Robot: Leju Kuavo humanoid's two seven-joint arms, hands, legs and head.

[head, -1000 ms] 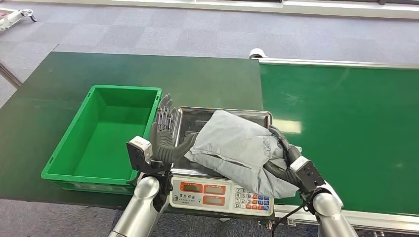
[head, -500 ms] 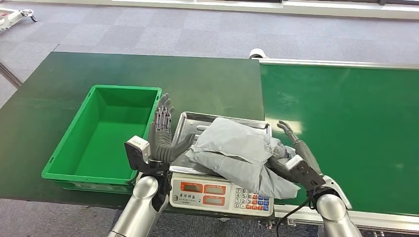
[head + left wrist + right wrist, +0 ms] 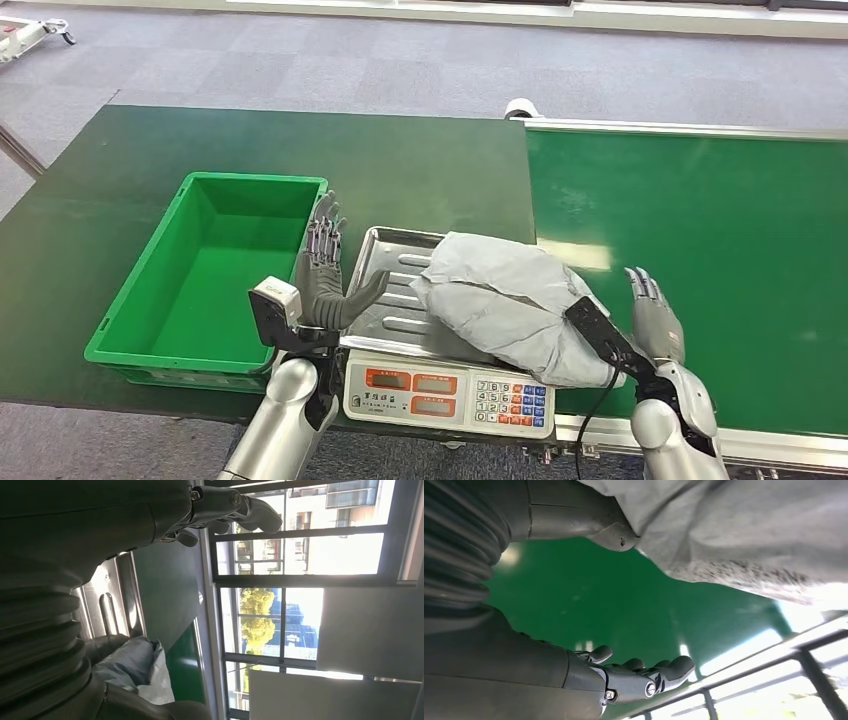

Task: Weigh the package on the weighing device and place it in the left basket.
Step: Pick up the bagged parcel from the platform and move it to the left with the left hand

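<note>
- Grey crinkled plastic package (image 3: 505, 303), soft and lumpy, lies on the metal tray (image 3: 385, 265) of the scale (image 3: 447, 395); its long axis runs from the tray's far middle toward the near right corner, where its end overhangs the tray's edge.
- Tray is shiny steel, rectangular, with pressed ribs and a raised rim; left part bare.
- Scale front is a pale panel with orange display windows and a keypad with a few coloured keys.
- Left hand (image 3: 325, 275) upright at the tray's left edge, between basket and package, palm facing the package, fingers straight and apart, thumb sticking out over the tray; holds nothing, not touching the package.
- Right hand (image 3: 655, 318) just right of the package, over the green belt (image 3: 720, 230), fingers spread and pointing away from the robot, holding nothing; the right wrist view shows the thumb close by the package's underside, contact unclear.
- Green plastic basket (image 3: 128, 310), rectangular with sloped walls and a thick rim, sits left of the scale on the dark green table (image 3: 420, 165).
- Belt is smooth brighter green with a silver metal frame.
- Grey carpet floor (image 3: 300, 60) beyond the table.
</note>
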